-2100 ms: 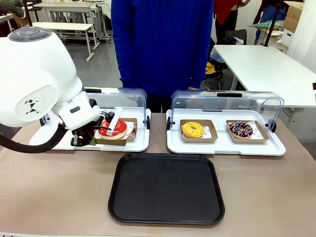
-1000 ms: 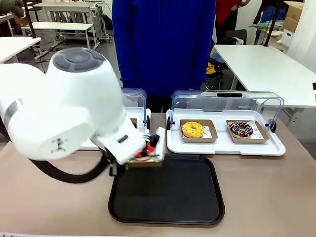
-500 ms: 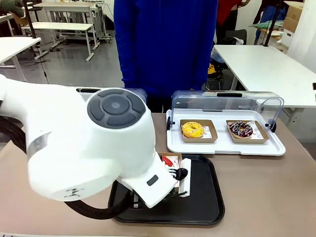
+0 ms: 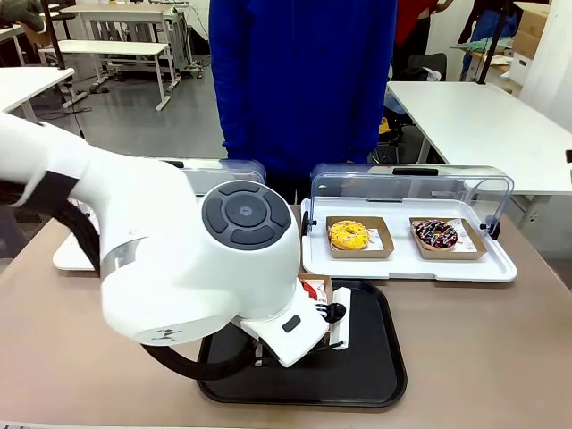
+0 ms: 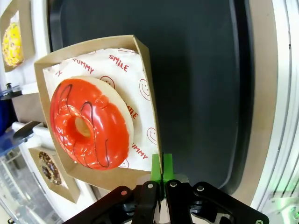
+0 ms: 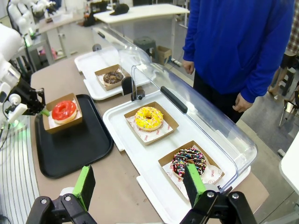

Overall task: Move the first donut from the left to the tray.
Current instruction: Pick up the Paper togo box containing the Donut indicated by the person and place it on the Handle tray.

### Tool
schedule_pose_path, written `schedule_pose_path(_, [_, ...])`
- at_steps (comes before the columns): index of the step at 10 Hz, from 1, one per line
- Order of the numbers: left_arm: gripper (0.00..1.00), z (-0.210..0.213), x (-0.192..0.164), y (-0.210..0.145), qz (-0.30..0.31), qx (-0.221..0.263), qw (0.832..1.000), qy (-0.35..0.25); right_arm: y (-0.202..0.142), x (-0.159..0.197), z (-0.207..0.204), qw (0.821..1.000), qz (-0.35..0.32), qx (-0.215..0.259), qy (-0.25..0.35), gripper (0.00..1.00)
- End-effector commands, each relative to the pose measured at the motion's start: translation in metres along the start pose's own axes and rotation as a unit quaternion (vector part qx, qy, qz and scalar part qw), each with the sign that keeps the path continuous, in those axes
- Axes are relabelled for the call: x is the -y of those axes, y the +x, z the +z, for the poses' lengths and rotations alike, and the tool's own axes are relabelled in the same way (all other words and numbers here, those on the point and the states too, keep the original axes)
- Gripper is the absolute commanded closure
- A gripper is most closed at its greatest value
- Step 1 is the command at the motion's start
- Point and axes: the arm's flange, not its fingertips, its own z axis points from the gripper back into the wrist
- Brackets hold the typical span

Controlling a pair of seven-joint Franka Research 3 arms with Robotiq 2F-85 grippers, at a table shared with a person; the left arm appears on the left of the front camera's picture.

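Observation:
The red-glazed first donut from the left [image 5: 88, 123] lies in its brown cardboard holder [image 5: 145, 60] on printed paper. My left gripper [image 5: 161, 169] is shut on the holder's rim, its green pads pinched together. The holder sits low over the far end of the black tray [image 4: 366, 357]; I cannot tell whether it touches. In the front view the donut [image 4: 309, 290] peeks out behind my left arm, by the left gripper [image 4: 327, 309]. The right wrist view shows the donut [image 6: 64, 110], the tray [image 6: 74, 144], the left gripper [image 6: 43, 111], and my right gripper [image 6: 139, 184] open and high above the table.
A white tray [image 4: 407, 265] with an open clear lid holds a yellow donut [image 4: 349, 234] and a sprinkled chocolate donut [image 4: 436, 234]. Another white tray [image 6: 88, 63] holds a chocolate donut [image 6: 113, 77]. A person in blue [image 4: 304, 80] stands at the far edge.
My left arm has carried the red donut in its holder from the left white tray over to the black tray, and over the last half second it has settled slightly rightward there.

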Motion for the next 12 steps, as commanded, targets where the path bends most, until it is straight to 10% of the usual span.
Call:
schedule_pose_path(1, [0.99, -0.018, -0.001, 0.015, 0.012, -0.01, 1.0, 0.013, 0.002, 0.003, -0.001, 1.0, 0.014, 0.015, -0.001, 0.0])
schedule_pose_path(10, [0.99, -0.048, 0.009, 0.033, 0.015, -0.03, 0.999, -0.018, 0.002, 0.003, -0.001, 1.0, 0.014, 0.015, -0.001, 0.0])
schedule_pose_path(12, [0.42, -0.047, 0.007, 0.032, 0.024, -0.032, 0.998, -0.037, 0.002, 0.003, -0.001, 1.0, 0.014, 0.015, -0.001, 0.0])
